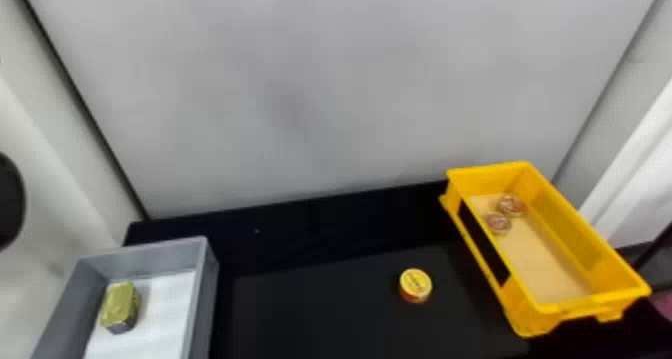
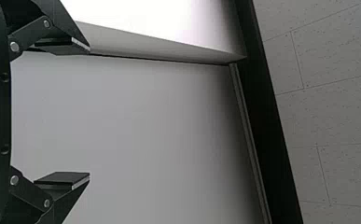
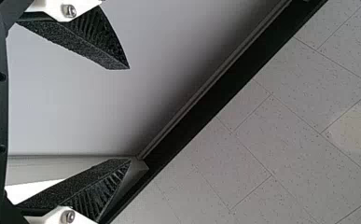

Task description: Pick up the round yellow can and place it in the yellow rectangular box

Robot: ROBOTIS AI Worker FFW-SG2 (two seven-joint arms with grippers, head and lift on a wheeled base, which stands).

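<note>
The round yellow can (image 1: pixel 415 285) lies on the dark table, a short way left of the yellow rectangular box (image 1: pixel 565 307) in the head view. Inside that box, toward its far end, are two round tins (image 1: pixel 505 214) side by side. My left gripper (image 2: pixel 89 113) is open in the left wrist view, its fingers wide apart with wall and ceiling beyond them. In the right wrist view my right gripper (image 3: pixel 129 114) also stands open, nothing between its fingers, facing wall and ceiling.
At the left of the table (image 1: pixel 320 303) is a grey box (image 1: pixel 201 293) with a white bottom, holding a gold-topped rectangular tin (image 1: pixel 120 305). A grey wall panel (image 1: pixel 325 93) rises behind the table.
</note>
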